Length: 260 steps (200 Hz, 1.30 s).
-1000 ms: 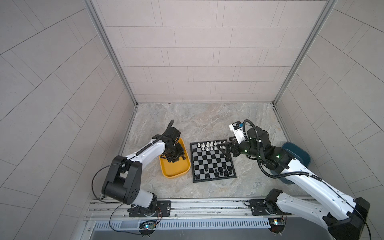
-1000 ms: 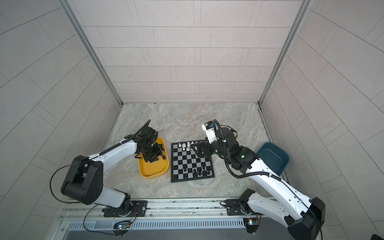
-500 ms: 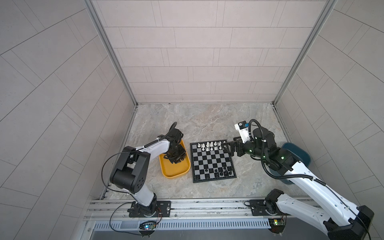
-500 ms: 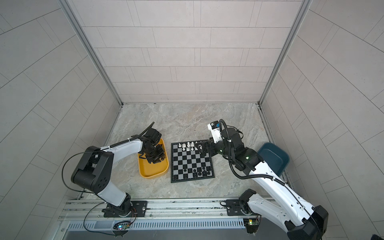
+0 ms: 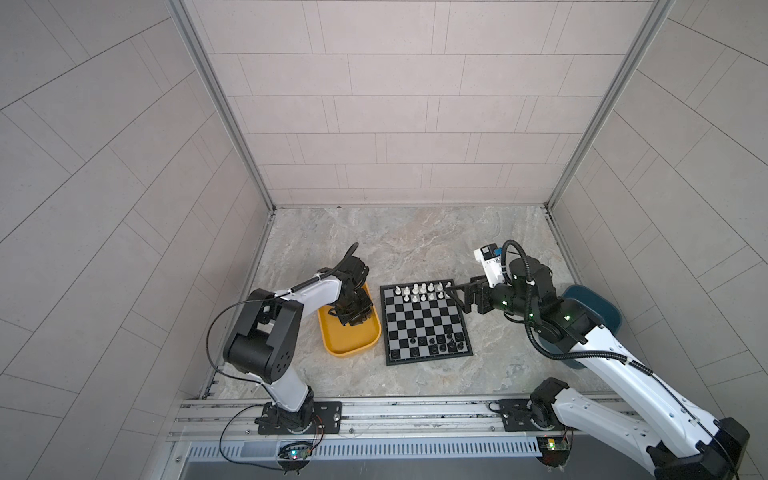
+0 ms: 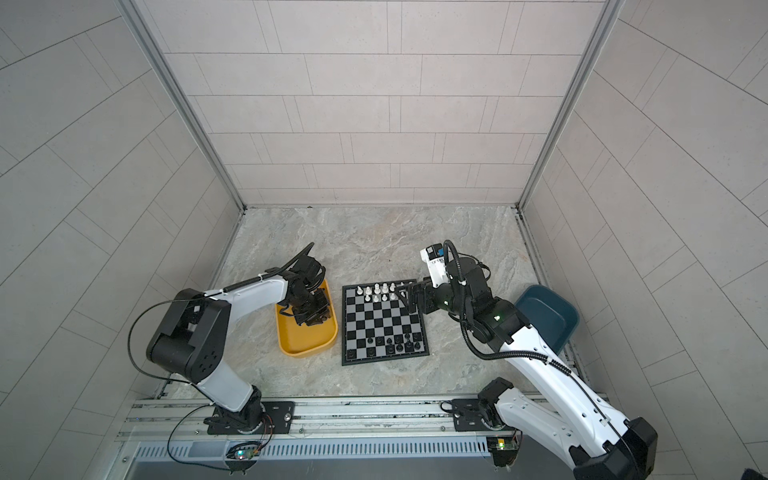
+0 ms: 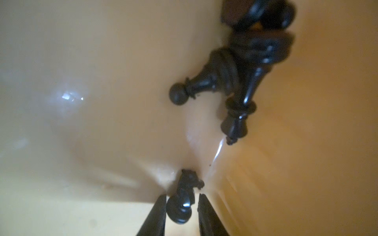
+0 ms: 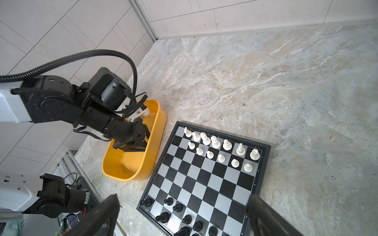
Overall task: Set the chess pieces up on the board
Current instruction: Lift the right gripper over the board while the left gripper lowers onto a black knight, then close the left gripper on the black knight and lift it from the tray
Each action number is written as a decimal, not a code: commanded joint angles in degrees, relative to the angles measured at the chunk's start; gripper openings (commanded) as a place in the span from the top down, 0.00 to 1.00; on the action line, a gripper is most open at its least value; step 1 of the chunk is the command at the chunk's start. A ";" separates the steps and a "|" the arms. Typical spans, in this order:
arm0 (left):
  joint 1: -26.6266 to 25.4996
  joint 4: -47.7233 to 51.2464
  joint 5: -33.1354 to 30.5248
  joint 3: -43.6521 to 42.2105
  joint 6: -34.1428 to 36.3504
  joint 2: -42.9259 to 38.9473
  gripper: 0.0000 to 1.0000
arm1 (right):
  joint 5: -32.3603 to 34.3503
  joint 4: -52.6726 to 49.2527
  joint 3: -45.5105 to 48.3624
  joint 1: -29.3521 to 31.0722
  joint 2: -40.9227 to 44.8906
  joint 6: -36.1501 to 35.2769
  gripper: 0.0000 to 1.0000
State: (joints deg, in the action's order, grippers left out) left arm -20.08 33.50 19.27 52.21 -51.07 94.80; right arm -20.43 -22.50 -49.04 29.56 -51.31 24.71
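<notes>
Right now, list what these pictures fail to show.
Left wrist view: blur leaves unclear whether the left gripper grips the black piece between its fingers.
Both top views: left arm hides that piece in the yellow tray.
Both top views: right arm covers part of the dark blue bin.

Board (image 5: 424, 320) middle free between chess pieces (image 5: 423, 287)

The left arm (image 5: 311, 293) folds forward and down, left gripper (image 7: 181, 197) pointing downward, jaws narrowly parted. The right arm (image 5: 615, 357) reaches inward, right gripper (image 5: 458, 298) jaws spread wide.
</notes>
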 commanded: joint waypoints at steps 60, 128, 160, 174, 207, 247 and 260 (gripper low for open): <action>-0.40 4.28 -6.78 1.07 14.33 2.22 0.65 | 0.22 1.19 1.22 -0.65 1.99 1.76 0.02; -2.33 6.14 -8.55 3.65 18.56 4.66 0.68 | 0.30 1.58 1.84 -0.76 2.90 2.40 0.02; -2.77 6.23 -7.21 3.18 16.59 4.09 0.67 | 0.30 1.58 2.03 -0.78 2.89 2.28 0.02; -2.75 6.32 -6.58 2.93 15.30 3.72 0.66 | 0.36 1.66 2.13 -0.78 2.80 2.38 0.02; -2.85 6.23 -7.37 2.46 14.15 2.66 0.71 | 0.34 1.76 2.29 -0.84 2.89 2.46 0.02; -2.86 6.43 -7.57 2.73 14.34 2.60 0.78 | 0.56 2.00 2.28 -0.97 2.86 2.36 0.02; -2.84 5.74 -7.58 2.68 14.37 0.99 0.79 | 0.48 2.67 2.10 -0.91 2.12 2.45 0.02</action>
State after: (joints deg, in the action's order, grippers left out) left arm -22.57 38.00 12.32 56.14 -36.45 97.14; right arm -20.36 -21.10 -47.33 28.86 -49.15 26.87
